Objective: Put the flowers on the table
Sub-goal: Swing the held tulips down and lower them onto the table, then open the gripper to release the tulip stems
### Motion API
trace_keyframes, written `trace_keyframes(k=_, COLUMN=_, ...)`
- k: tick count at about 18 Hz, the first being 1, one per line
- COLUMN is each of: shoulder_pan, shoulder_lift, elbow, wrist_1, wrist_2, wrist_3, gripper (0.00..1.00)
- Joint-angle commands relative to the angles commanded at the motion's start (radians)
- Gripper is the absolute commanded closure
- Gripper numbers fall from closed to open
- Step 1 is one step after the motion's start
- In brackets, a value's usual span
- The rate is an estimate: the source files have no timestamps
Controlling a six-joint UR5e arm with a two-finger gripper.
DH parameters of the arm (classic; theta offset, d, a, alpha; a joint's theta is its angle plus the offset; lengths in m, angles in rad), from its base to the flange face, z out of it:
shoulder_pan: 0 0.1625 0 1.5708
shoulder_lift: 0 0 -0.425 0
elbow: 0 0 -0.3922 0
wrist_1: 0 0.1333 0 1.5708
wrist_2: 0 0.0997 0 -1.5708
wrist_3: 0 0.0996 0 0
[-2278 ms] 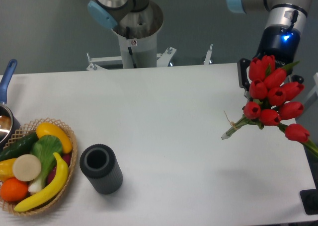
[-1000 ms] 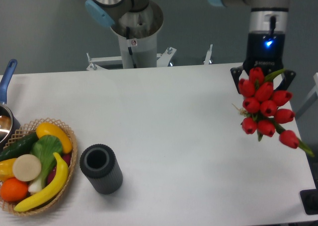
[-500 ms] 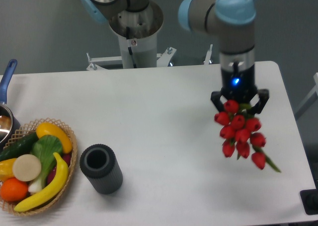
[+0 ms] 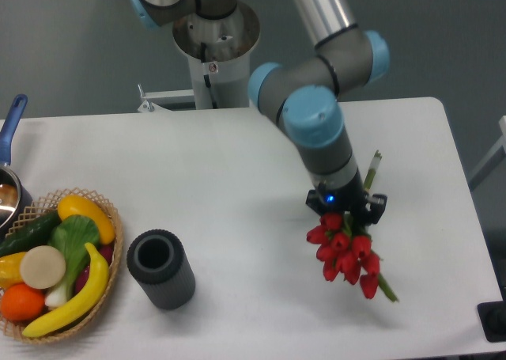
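The flowers (image 4: 345, 253) are a bunch of red tulips with green stems, hanging low over the right part of the white table (image 4: 237, 178). The blooms point toward the front edge and a stem end sticks out behind near the back right. My gripper (image 4: 346, 210) points down and is shut on the flowers, just above the blooms. Whether the blooms touch the tabletop cannot be told. The fingertips are partly hidden by the flowers.
A dark ribbed cylinder cup (image 4: 160, 268) stands at the front left. A wicker basket (image 4: 111, 281) with fruit and vegetables sits at the left edge, next to a pot with a blue handle (image 4: 11, 123). The arm's base (image 4: 213, 51) stands behind the table.
The arm has swung the flowers from the right edge leftward and down toward the tabletop. The bunch has turned so the blooms point to the front.
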Motion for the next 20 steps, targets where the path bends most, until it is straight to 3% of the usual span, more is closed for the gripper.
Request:
trace_keyframes(k=6, shoulder_pan=-0.032, shoulder_lift=-0.097, elbow=0.047, wrist_1=0.002, wrist_2=0.002, wrist_3=-0.012, gripper=0.57)
trace_keyframes(k=10, shoulder_pan=-0.037, shoulder_lift=-0.115, elbow=0.054, wrist_1=0.002, wrist_2=-0.003, wrist_3=-0.015, gripper=0.53)
trace_keyframes(k=11, shoulder_pan=-0.038, shoulder_lift=-0.115, elbow=0.055, wrist_1=0.003, wrist_2=-0.004, wrist_3=-0.014, gripper=0.38)
trace_keyframes(k=12, shoulder_pan=-0.038, shoulder_lift=-0.117, elbow=0.057, wrist_1=0.003, wrist_2=-0.006, wrist_3=-0.014, gripper=0.13)
trace_keyframes(k=13, shoulder_pan=-0.038, shoulder_lift=-0.115, elbow=0.057, wrist_1=0.003, wrist_2=-0.005, wrist_3=-0.014, gripper=0.00)
trace_keyframes(k=16, shoulder_pan=-0.038, shoulder_lift=-0.082, elbow=0.054, wrist_1=0.003, wrist_2=-0.009, wrist_3=-0.015, gripper=0.00)
trace_keyframes(k=20, shoulder_pan=-0.014, shoulder_lift=0.035, elbow=0.038, wrist_1=-0.014, wrist_2=-0.037, wrist_3=-0.017, gripper=0.00)
